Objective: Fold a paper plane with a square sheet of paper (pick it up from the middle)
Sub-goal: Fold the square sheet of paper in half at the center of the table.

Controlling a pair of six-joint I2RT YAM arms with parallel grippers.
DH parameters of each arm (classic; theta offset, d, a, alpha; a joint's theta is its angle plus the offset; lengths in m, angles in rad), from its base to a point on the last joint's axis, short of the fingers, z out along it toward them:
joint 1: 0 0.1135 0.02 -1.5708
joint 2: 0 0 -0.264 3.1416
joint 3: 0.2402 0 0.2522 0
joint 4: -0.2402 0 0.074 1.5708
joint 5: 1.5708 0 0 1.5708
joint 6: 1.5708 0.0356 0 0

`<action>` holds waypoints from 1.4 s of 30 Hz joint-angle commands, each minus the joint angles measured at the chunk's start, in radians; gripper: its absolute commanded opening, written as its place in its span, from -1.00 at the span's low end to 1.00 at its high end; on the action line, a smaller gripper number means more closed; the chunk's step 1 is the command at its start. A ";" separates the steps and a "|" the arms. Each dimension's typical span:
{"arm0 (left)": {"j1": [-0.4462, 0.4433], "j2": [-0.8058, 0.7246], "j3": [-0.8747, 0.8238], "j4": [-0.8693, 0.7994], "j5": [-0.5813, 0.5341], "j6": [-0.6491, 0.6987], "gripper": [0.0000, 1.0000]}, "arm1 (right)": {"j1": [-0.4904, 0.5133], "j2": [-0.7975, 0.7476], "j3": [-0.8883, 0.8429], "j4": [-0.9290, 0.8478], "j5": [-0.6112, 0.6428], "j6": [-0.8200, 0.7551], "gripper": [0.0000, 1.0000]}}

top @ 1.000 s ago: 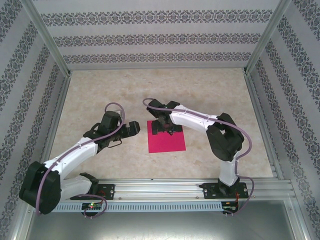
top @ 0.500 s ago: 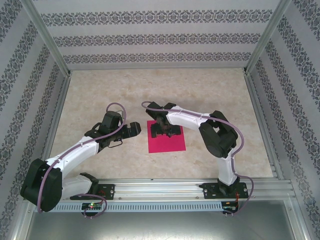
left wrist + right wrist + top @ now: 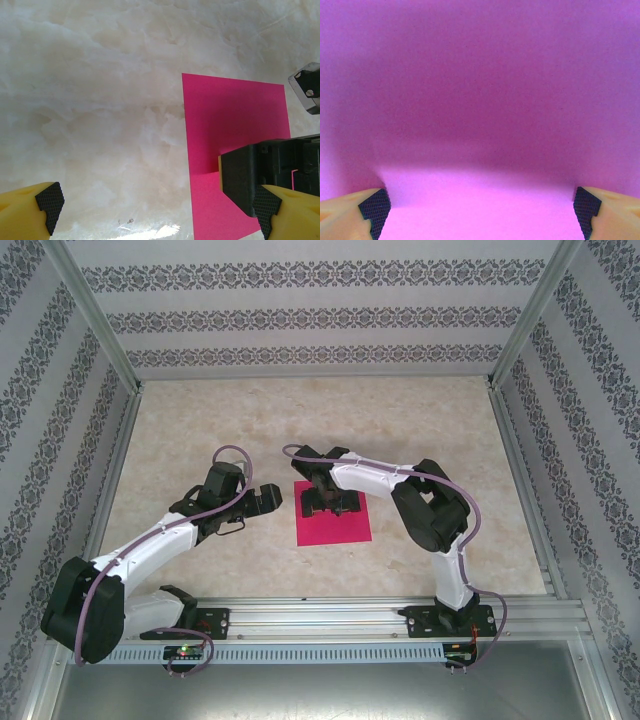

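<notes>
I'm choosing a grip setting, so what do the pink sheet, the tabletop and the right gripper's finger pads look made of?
Pink sheet: thin matte paper, lying flat with crisp edges, no glare.
Tabletop: cream, cloudy marble look; stone or printed laminate, unclear.
Right gripper's finger pads: black, probably rubber, finely cross-hatched.

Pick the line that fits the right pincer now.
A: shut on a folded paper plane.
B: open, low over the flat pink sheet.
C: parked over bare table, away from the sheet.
B: the right pincer has its jaws wide apart above the square sheet of paper, which lies flat and unfolded on the table.
</notes>
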 commanded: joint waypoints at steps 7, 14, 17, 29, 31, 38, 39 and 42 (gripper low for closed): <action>0.011 0.014 0.015 0.029 0.003 0.026 1.00 | -0.013 0.066 -0.072 0.050 -0.050 0.024 0.92; 0.012 0.010 0.016 0.025 0.005 0.027 1.00 | -0.025 0.043 -0.094 0.074 -0.061 0.021 0.88; 0.013 0.008 0.018 0.024 0.005 0.027 1.00 | -0.029 0.035 -0.104 0.086 -0.070 0.021 0.86; 0.012 0.007 0.020 0.022 0.009 0.026 1.00 | -0.033 0.027 -0.062 0.064 -0.072 -0.003 0.83; 0.012 0.002 0.021 0.018 0.008 0.029 1.00 | -0.034 0.027 -0.068 0.069 -0.075 -0.002 0.81; 0.013 0.003 0.022 0.016 0.004 0.029 1.00 | -0.039 -0.001 -0.083 0.102 -0.095 0.007 0.64; 0.012 0.005 0.023 0.015 0.005 0.029 1.00 | -0.036 -0.009 -0.082 0.104 -0.095 0.006 0.57; 0.012 0.008 0.025 0.015 0.006 0.029 1.00 | -0.038 -0.028 -0.074 0.104 -0.094 0.003 0.41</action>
